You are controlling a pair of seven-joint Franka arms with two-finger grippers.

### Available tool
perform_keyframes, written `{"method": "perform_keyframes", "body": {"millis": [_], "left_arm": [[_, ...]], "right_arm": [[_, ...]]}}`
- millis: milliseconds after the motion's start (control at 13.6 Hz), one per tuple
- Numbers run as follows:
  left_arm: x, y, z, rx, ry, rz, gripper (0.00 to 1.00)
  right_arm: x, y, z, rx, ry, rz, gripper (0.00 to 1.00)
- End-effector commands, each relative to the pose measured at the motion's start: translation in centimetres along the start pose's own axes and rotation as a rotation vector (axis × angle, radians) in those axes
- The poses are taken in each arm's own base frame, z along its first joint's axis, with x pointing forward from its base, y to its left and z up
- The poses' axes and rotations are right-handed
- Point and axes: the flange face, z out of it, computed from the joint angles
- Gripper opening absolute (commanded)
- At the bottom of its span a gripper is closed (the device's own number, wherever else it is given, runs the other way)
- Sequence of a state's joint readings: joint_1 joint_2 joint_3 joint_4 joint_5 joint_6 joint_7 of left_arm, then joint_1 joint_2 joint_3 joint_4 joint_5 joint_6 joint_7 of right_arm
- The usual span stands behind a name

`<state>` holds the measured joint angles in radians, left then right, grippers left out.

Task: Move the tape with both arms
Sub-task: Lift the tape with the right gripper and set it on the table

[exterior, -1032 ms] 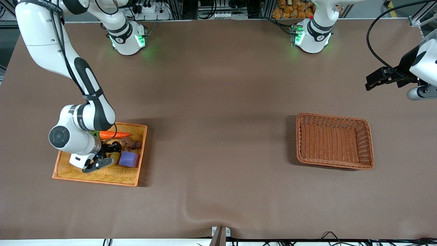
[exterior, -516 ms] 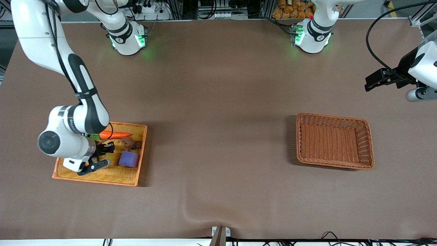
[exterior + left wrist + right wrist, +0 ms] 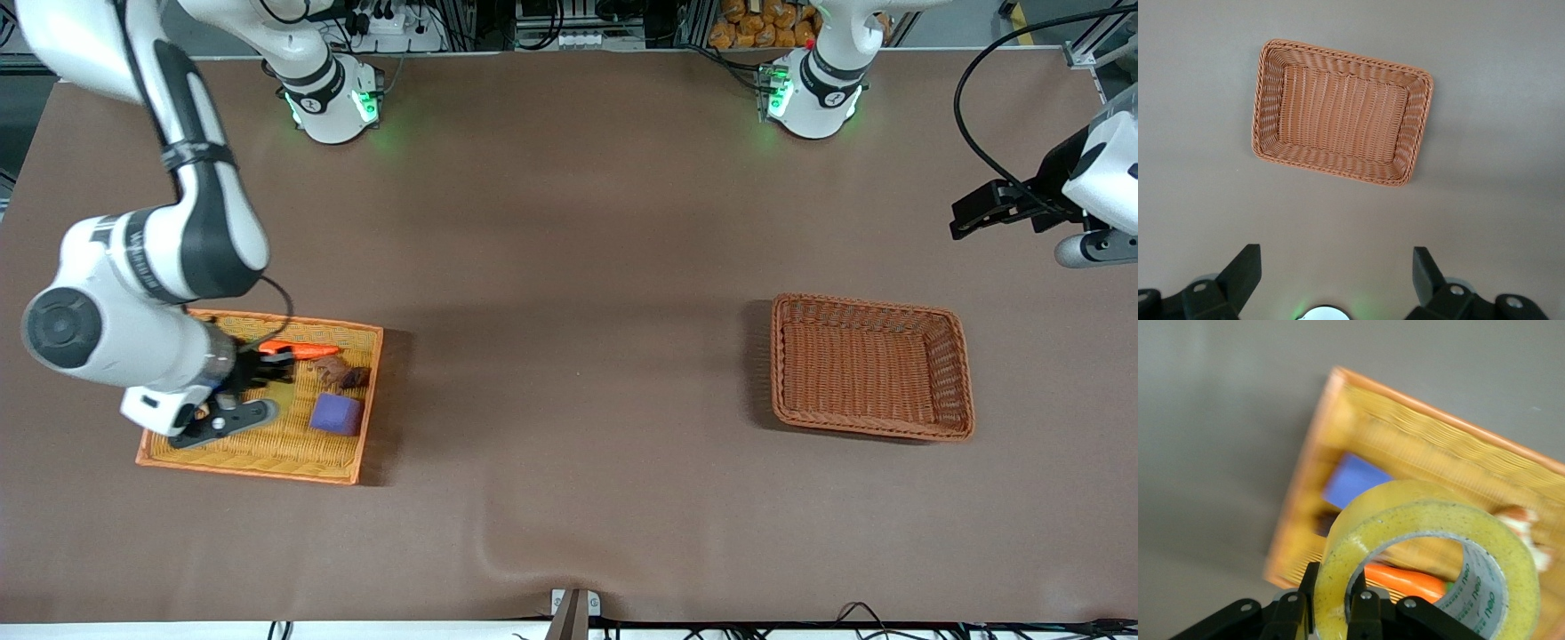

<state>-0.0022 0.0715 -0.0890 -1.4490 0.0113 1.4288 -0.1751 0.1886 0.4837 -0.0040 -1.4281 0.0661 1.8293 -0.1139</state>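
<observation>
My right gripper is shut on the tape, a yellowish translucent roll with a grey-white core. One finger is inside the ring and one outside. It holds the roll in the air over the orange tray. In the front view the right gripper hangs over that tray, and the roll is mostly hidden by the hand. My left gripper is open and empty. It waits in the air over the table at the left arm's end.
The orange tray holds a carrot toy, a brown croissant toy and a purple block. A brown wicker basket stands empty toward the left arm's end; it also shows in the left wrist view.
My right arm has risen and swung toward its end of the table, lifting the tape up off the orange tray. The left arm has barely moved.
</observation>
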Motion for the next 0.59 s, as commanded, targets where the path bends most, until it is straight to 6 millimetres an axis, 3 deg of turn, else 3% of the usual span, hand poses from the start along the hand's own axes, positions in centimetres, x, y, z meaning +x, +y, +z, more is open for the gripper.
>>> {"method": "perform_keyframes", "body": {"millis": [0,74,221,368,516], "left_arm": [[0.4,0.0,0.4,0.003,-0.003,0.021,1.0],[0.3,0.3,0.4,0.002,-0.003,0.021,1.0],[0.3,0.4,0.4,0.001,-0.003,0.01,1.0],[0.3,0.4,0.3,0.001,-0.002,0.01,1.0],[0.1,0.5,0.1,-0.004,0.001,0.011,1.0]], "right_arm": [[2.0,-11.0,1.2,0.033,-0.003,0.125,0.0],[1.8,-15.3,1.7,0.028,0.002,0.179,0.0],[2.2,-22.9,5.0,0.042,0.057,0.256,0.0],[2.4,-31.3,9.8,0.066,0.126,0.266,0.0],[2.3,-36.6,14.9,0.091,0.158,0.278,0.0]]}}
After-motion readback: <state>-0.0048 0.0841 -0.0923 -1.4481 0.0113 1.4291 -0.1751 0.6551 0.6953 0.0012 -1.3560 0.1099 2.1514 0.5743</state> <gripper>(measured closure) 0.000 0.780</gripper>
